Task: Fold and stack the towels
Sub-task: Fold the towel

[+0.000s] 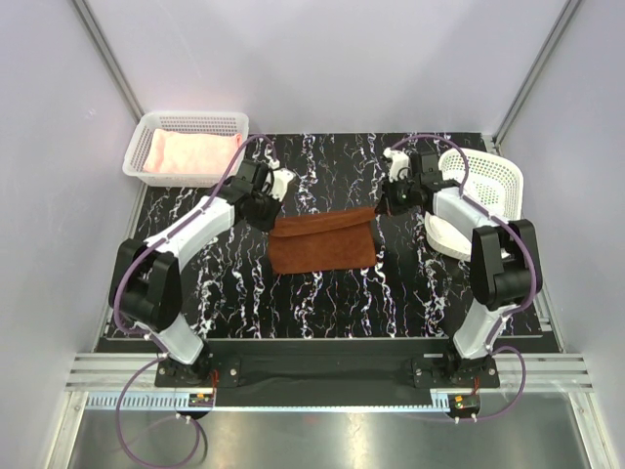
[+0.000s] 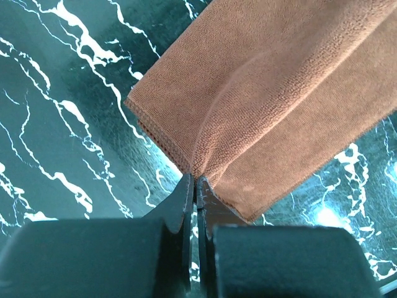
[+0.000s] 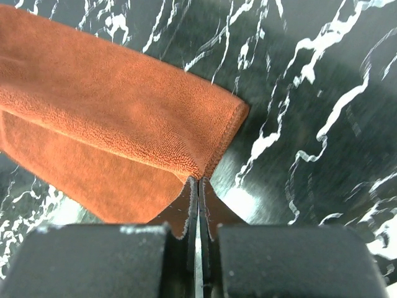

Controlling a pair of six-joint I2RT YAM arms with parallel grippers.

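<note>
Fingertips of the left gripper (image 2: 196, 184) and the right gripper (image 3: 198, 184) are each pinched shut on a far corner of the rust-brown towel (image 1: 322, 246). It lies in the middle of the table (image 1: 293, 305), stretched between them, its far edge seemingly lifted. Folding this towel looks to be the step in hand. Next, both arms should carry that edge evenly over to the near hem, then let go.

1. Left arm (image 1: 195, 227): white link shells, black joint housings.
2. Right arm (image 1: 477, 330): same white-and-black build.
3. Purple cables (image 1: 117, 298) loop from each arm down past the black base plate (image 1: 322, 367).
4. Left gripper's fingers (image 2: 177, 211): flat, dark, matte.
</note>
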